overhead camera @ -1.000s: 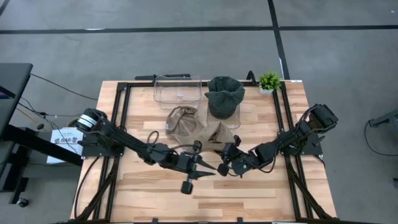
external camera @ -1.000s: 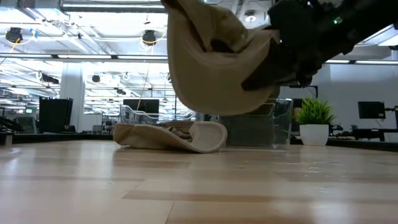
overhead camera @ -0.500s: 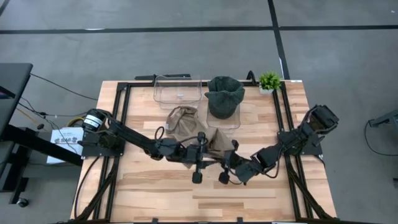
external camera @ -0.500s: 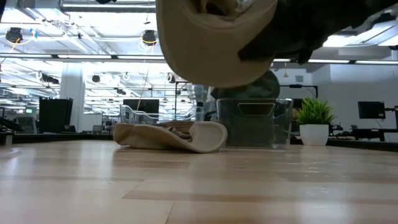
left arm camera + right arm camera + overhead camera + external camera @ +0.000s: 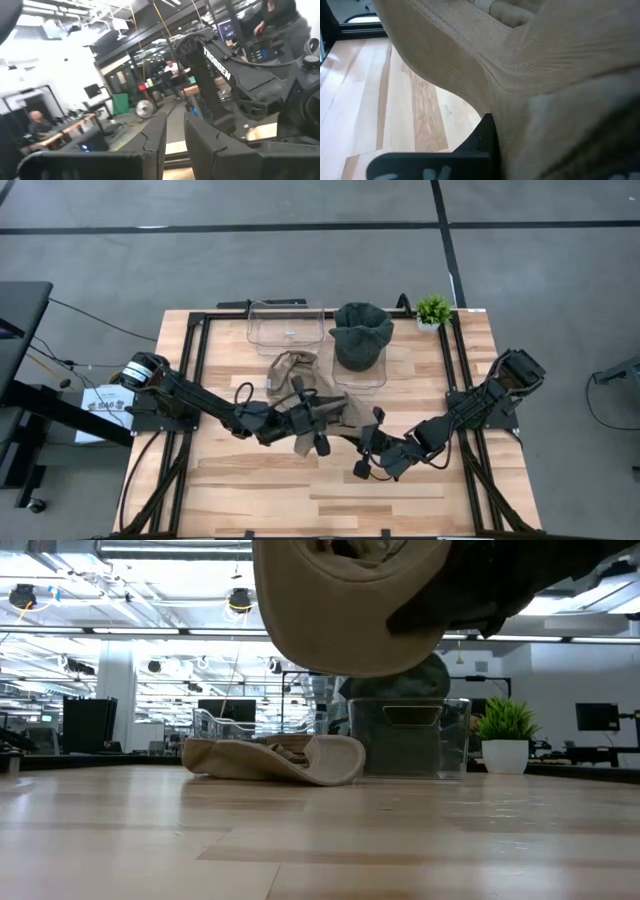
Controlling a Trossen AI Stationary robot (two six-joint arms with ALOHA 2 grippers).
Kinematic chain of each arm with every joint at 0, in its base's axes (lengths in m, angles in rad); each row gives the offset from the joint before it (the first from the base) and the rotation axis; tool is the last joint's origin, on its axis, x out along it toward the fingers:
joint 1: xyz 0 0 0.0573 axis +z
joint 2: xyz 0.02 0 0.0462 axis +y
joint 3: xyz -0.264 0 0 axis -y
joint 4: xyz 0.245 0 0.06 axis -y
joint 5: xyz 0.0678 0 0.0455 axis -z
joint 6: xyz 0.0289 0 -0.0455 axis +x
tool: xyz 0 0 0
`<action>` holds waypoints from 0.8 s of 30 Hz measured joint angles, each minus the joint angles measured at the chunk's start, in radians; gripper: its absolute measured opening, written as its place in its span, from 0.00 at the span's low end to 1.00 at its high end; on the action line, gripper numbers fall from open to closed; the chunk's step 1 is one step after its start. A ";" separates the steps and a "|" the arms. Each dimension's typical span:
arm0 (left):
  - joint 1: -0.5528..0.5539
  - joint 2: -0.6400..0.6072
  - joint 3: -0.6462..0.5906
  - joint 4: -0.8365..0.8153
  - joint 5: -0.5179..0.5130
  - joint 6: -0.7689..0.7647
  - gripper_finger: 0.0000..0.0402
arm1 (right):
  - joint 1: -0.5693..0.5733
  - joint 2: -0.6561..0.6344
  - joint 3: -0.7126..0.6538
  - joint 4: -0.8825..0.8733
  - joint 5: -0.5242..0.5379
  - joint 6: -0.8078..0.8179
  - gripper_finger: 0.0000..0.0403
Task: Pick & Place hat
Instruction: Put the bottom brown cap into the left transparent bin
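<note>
Tan corduroy fills our right wrist view: the held hat hangs against the right gripper, whose fingers are pressed together on its fabric, clear of the wooden table below. From table height we see that same hat hanging well above the boards with its rounded brim turned down, dark arm parts just behind it. From above, the hat sits over the middle of the table, its long axis running roughly left to right.

Our left gripper is well above the held hat, clear of the fabric. In the left wrist view its two dark fingers stand a narrow gap apart with nothing visible between them, and the right arm crosses close in front.

Farther back, a second tan hat lies flat on the table, its brim curled up at one side in the low view. Behind it stand two clear plastic bins: the left bin looks bare inside, and the right bin carries a dark green hat bulging above its rim. A small potted plant stands at the far right corner, near the black frame rail. People sit at desks in the room beyond.
</note>
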 joint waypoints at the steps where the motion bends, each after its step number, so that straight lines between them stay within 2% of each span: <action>1: -0.006 -0.010 0.000 -0.016 -0.011 0.014 0.16 | 0.000 0.000 0.000 0.000 0.000 0.000 0.00; 11: -0.005 -0.036 0.000 -0.082 -0.065 0.010 0.16 | 0.000 0.000 0.000 0.008 0.025 0.000 0.00; 19: 0.017 -0.036 0.000 -0.082 -0.148 0.015 0.15 | 0.000 0.000 0.000 0.025 0.059 0.001 0.00; 24: 0.030 -0.036 0.000 -0.096 -0.296 0.067 0.09 | 0.003 0.000 0.000 0.025 0.075 0.001 0.00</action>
